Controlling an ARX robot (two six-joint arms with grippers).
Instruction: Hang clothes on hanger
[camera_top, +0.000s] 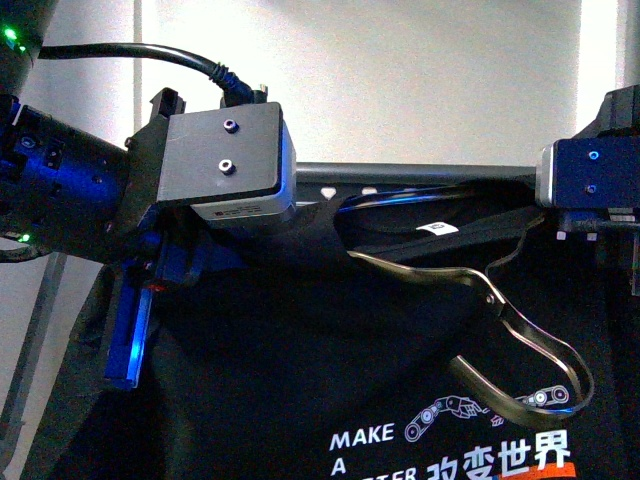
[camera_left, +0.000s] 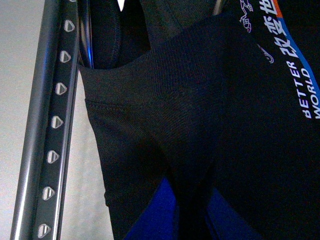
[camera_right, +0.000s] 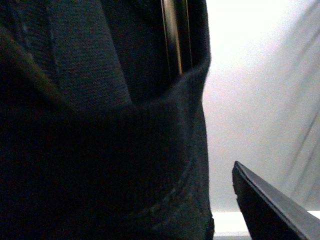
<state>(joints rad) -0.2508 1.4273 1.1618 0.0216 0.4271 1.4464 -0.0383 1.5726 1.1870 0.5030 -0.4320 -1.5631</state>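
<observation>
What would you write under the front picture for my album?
Black T-shirt up at the grey rail, left arm and right arm at its top corners.

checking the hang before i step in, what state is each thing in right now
T-shirt: hanging unfolded below the rail, print facing out
rail: horizontal, at the shirt's top edge
metal loop: tilted across the shirt front
left gripper: shut on a fold of the T-shirt
right gripper: beside the shirt's edge, one finger showing, open or shut unclear

The T-shirt (camera_top: 300, 350) hangs below the rail (camera_top: 420, 172) (a metal strip (camera_top: 530, 330) lying across its front)
</observation>
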